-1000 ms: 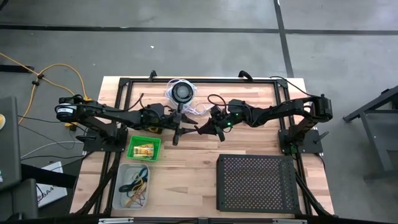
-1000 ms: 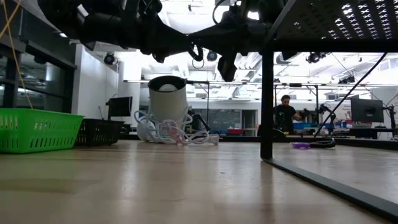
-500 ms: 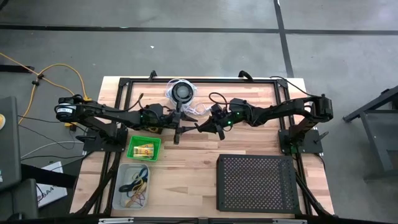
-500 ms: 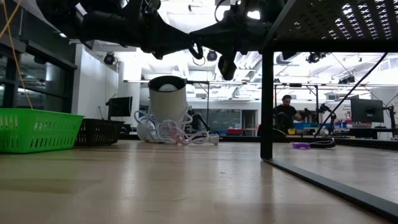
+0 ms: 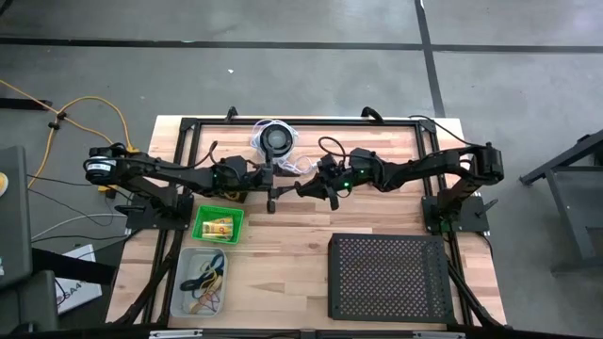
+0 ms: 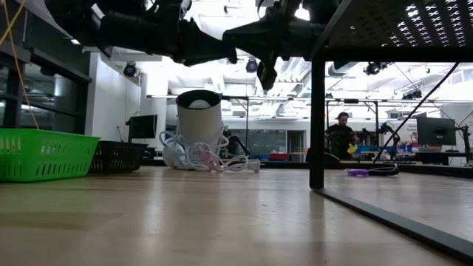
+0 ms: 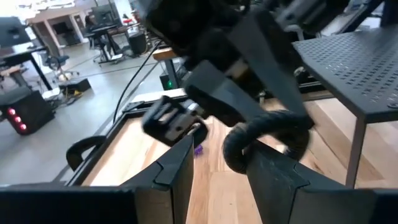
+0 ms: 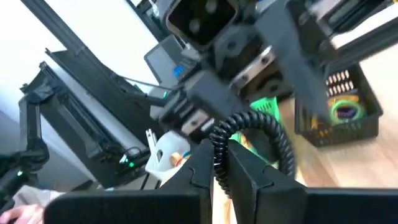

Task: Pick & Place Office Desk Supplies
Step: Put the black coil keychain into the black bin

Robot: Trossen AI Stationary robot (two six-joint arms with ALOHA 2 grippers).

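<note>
Well, both claws meet in mid-air over the bench (image 5: 283, 250) centre. R claw (image 8: 216, 149) is pinched tight on a dark rubber band (image 8: 249, 121). L claw (image 7: 217, 146) faces it w/ fingers apart, the band's loop in the gap; we can't tell if it's touching. From there, the corded white cylinder sits at 12. Green basket (image 5: 202, 216) w/ yellow packets (image 5: 220, 227) lies at 8, clear bin (image 5: 187, 259) of cables and odds and ends at 7, and the black mesh stand at 4.
</note>
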